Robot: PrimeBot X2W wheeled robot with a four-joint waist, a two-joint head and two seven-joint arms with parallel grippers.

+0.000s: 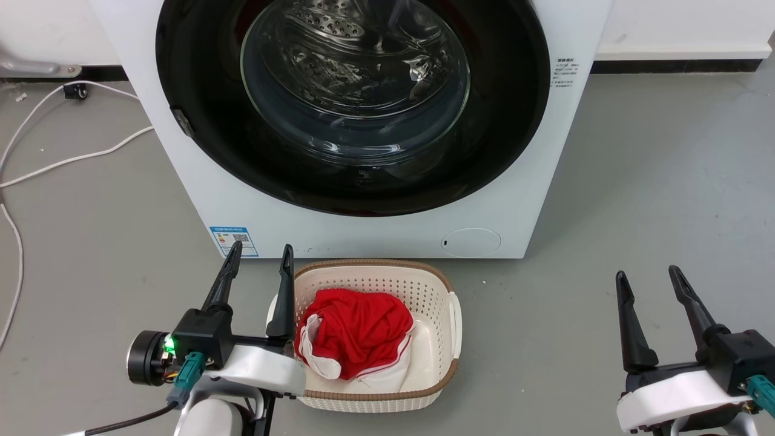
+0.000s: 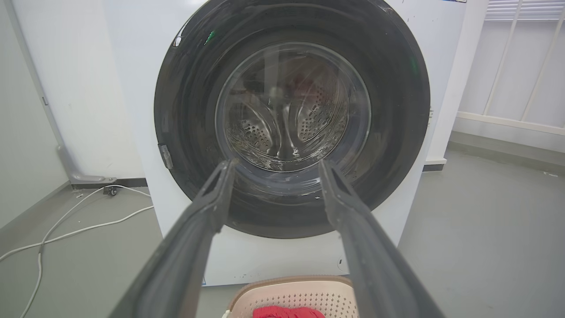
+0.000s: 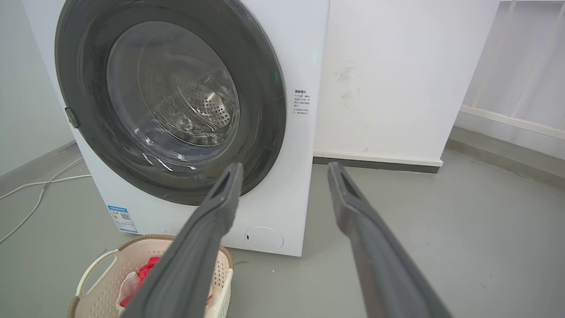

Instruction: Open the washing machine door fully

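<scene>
Glass and glossy black plastic make up the washing machine door [image 1: 354, 91], which sits shut in the front of the washing machine [image 1: 363, 233] and takes up nearly its whole width. I judge it rigid, fairly heavy with that bowl window, and slick. The smooth ring gives my fingers nothing to bite on, and the glass is no place to press hard. The one likely hold is the small grey tab [image 1: 181, 121] on the door's rim at the machine's left side. I take it for the pull or catch, with the hinge probably on the machine's opposite side, so the door should swing in an arc once the latch gives.

My left fingers [image 1: 221, 284] are spread apart and hold nothing, low before the machine's left front corner. My right fingers [image 1: 629, 327] are likewise parted and empty, out beyond the machine's right edge. A cream basket [image 1: 454, 315] with a red garment [image 1: 357, 330] stands on the floor just before the machine, under the door.

From the head I look steeply down and get both pairs of fingers and the basket together, but the door's top is cut off. The left wrist view faces the door square-on and takes in nearly its whole circle. The right wrist view sees it slantwise, so I can tell the rim lies level with the machine's front and the tab stands a little proud.
</scene>
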